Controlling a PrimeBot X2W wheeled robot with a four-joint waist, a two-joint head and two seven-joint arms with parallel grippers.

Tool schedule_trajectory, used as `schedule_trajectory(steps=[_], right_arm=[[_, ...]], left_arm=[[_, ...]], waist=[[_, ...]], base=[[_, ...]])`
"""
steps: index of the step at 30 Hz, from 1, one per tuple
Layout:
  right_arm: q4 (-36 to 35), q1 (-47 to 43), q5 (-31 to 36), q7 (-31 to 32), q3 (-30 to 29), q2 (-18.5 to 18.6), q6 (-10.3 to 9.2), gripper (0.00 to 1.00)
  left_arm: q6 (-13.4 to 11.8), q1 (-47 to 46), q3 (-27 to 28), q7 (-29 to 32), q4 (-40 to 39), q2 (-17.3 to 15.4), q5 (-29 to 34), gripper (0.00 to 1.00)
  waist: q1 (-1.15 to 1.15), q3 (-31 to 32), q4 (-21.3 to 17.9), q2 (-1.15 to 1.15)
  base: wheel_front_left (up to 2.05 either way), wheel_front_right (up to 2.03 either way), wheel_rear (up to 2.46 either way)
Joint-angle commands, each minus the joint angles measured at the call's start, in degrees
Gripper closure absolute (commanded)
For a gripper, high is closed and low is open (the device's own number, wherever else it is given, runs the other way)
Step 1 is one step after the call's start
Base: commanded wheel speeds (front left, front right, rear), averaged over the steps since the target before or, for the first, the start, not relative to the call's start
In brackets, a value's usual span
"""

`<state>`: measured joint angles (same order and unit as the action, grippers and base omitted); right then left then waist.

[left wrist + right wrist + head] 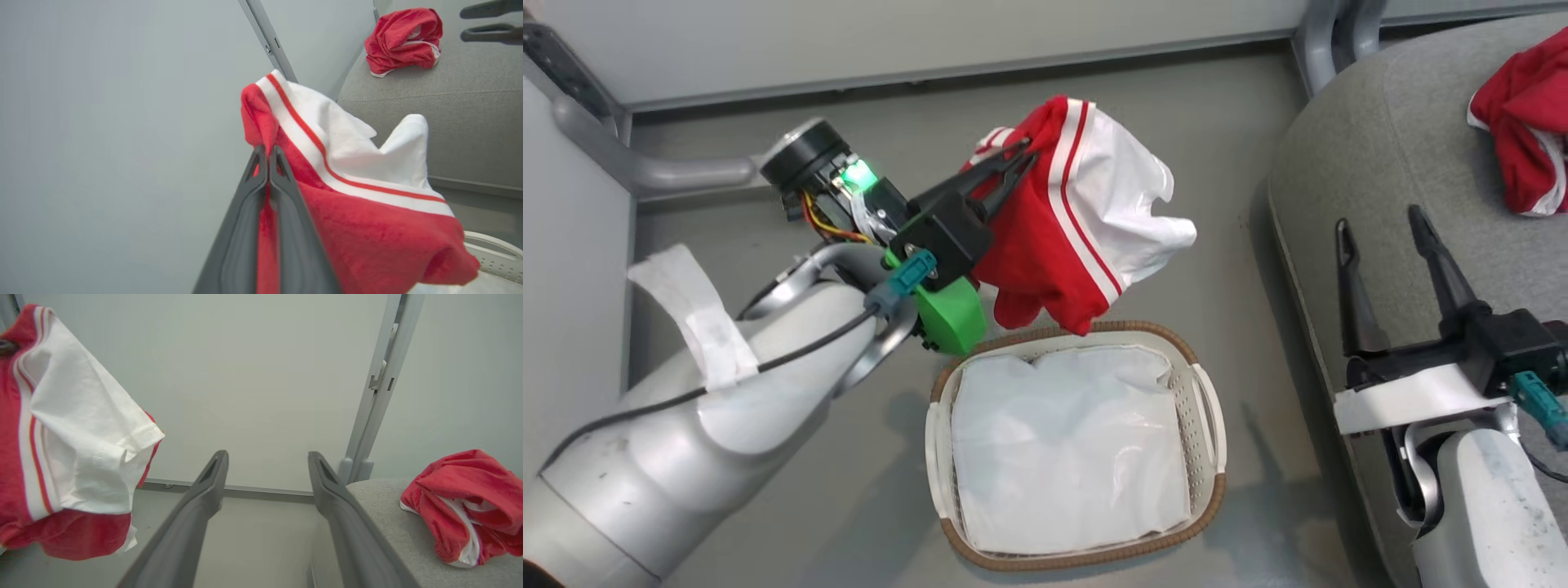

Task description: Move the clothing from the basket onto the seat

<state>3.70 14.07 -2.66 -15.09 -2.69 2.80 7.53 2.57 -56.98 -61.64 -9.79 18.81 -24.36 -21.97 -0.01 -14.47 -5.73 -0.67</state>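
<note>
clothing (1045,237) pinched in L jaws, above basket (1202,408)

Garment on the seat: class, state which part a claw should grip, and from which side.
Likely a raised red fold atop the garment, approached from above: it lies bunched on the seat, so folds stand proud while its edges hug the fabric.
</note>
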Motion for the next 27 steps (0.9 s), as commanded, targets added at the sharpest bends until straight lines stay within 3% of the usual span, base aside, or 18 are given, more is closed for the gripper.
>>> schedule_trajectory(steps=[1,11,21,27], right_arm=[[0.5,-0.7,-0.5,-0.1,0.6,0.2,-0.08,0.00],[4.3,0.4,-2.1,-0.1,8.6,0.2,-0.08,0.00],[10.5,2.9,-4.0,-0.1,21.6,0.2,-0.08,0.00],[14.6,7.1,-5.2,-0.1,25.0,0.2,-0.08,0.00]], left_arm=[[0.5,-1.6,0.8,0.9,-1.6,-1.1,-1.1,1.00],[0.8,-7.5,4.7,6.8,-10.7,-4.9,-4.2,1.00],[0.4,-8.8,4.7,8.1,-12.8,-2.4,-5.5,1.00],[0.8,-9.7,4.1,8.4,-14.1,-1.5,-5.6,1.00]], waist=[[0.01,4.0,-1.0,0.67],[0.01,6.1,-1.8,0.67],[0.01,8.1,-0.4,0.67],[0.01,8.6,0.8,0.67]], base=[[0.00,0.00,0.00],[0.00,0.00,0.00],[0.00,0.00,0.00],[0.00,0.00,0.00]])
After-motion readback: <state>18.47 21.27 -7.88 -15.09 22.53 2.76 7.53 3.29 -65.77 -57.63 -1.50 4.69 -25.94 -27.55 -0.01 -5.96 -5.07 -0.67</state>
